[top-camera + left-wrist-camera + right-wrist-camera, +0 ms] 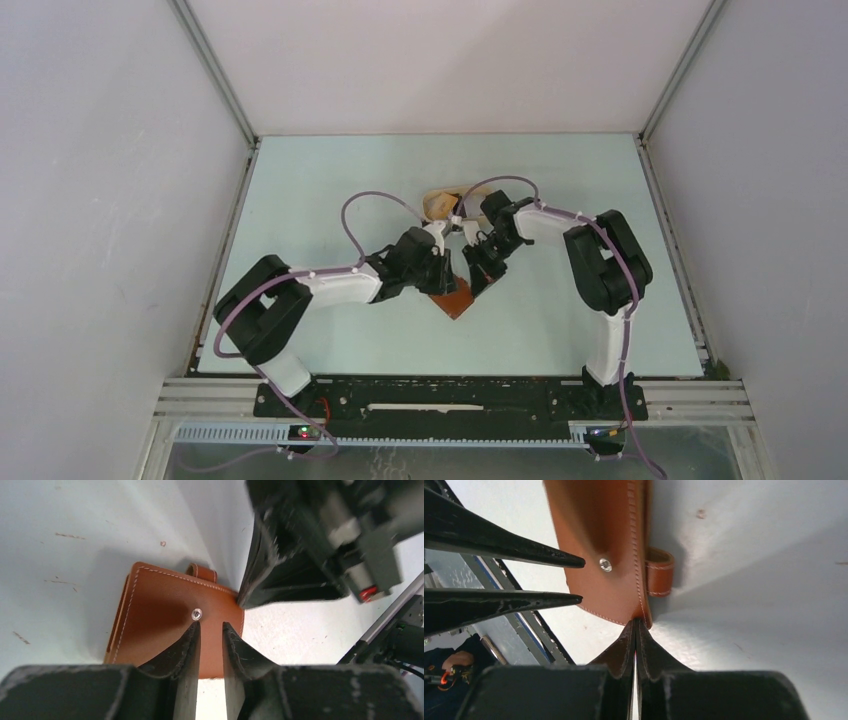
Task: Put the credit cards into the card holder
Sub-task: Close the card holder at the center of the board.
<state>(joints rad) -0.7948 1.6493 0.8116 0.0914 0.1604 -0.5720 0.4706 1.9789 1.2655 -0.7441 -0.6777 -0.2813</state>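
Observation:
The card holder [456,299] is a reddish-brown leather wallet lying closed on the table, its round snap [197,613] facing up and a strap loop [202,571] at its far edge. My left gripper [210,625] hovers just over its face beside the snap, jaws a small gap apart and empty. It also shows in the right wrist view [579,580]. My right gripper [635,621] is shut, its tips pinched at the holder's corner edge [644,617]. No credit cards show in any view.
A tan oval tray [437,204] sits behind the grippers, partly hidden by the right arm and cables. The metal frame rail [450,385] runs along the near table edge. White walls enclose the table on three sides.

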